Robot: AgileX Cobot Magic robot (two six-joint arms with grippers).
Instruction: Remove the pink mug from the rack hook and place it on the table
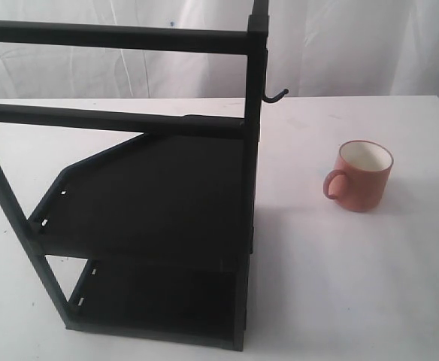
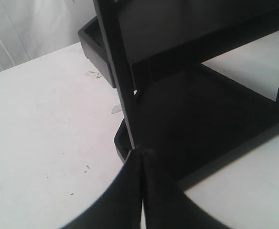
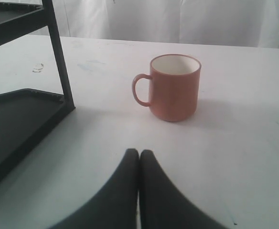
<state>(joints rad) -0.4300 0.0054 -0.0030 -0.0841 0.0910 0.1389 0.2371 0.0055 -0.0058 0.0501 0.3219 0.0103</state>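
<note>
The pink mug [image 1: 363,175] stands upright on the white table [image 1: 340,271], right of the rack, handle toward the rack; its cream inside shows. The right wrist view has the pink mug [image 3: 174,88] a short way ahead of my right gripper [image 3: 139,153], which is shut with nothing between its fingers. The rack hook [image 1: 276,95] juts bare from the upright post. My left gripper [image 2: 143,152] is shut and empty, close to the rack's lower corner. Neither gripper shows in the exterior view.
The tall black shelf rack [image 1: 152,195] fills the left half of the exterior view, with two dark shelves and crossbars. Its post [image 3: 58,52] and lower shelf [image 3: 20,124] lie beside my right gripper. A white curtain hangs behind the table.
</note>
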